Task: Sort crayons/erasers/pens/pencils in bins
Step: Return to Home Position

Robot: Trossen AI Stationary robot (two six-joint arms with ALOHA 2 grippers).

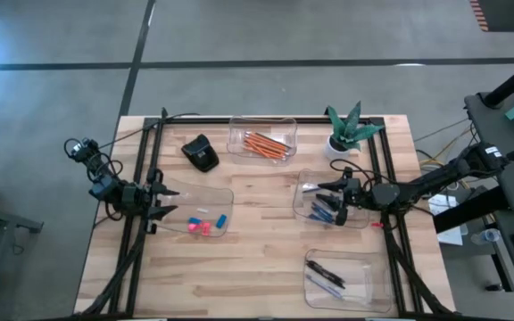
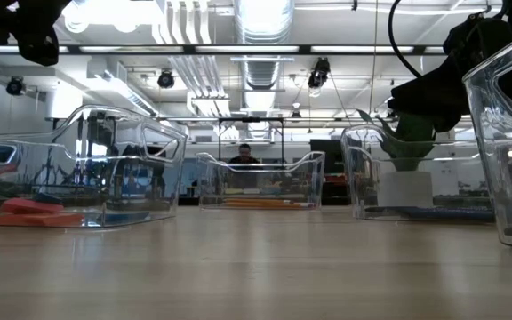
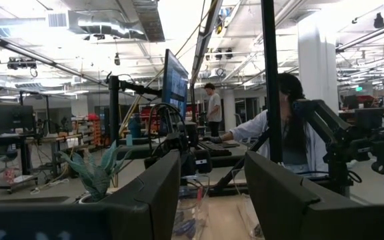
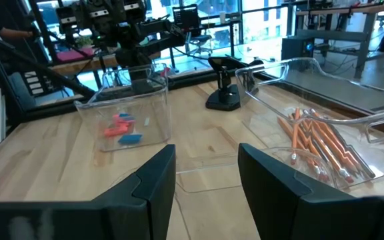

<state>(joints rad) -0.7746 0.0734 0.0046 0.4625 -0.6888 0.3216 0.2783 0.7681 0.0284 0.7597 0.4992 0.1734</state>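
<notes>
High view: four clear bins are sitting sorted on the wooden table (image 1: 257,259) while both arms are hovering over two of them.
Orange pencils (image 1: 268,144) are lying in the bin (image 1: 262,136) at the far edge; pink and blue erasers (image 1: 205,224) are resting in the bin (image 1: 194,212) toward the left edge; blue crayons (image 1: 322,212) are lying in the bin (image 1: 330,198) toward the right edge; a few pens (image 1: 330,275) are lying in the bin (image 1: 346,278) at the near right corner. The left gripper (image 1: 169,202) is hanging with fingers apart at the eraser bin's left end, holding nothing. The right gripper (image 1: 328,194) is hanging with fingers apart over the crayon bin, also empty. A black lump (image 1: 202,152) is sitting left of the pencil bin, and a potted plant (image 1: 346,132) is standing to its right.
</notes>
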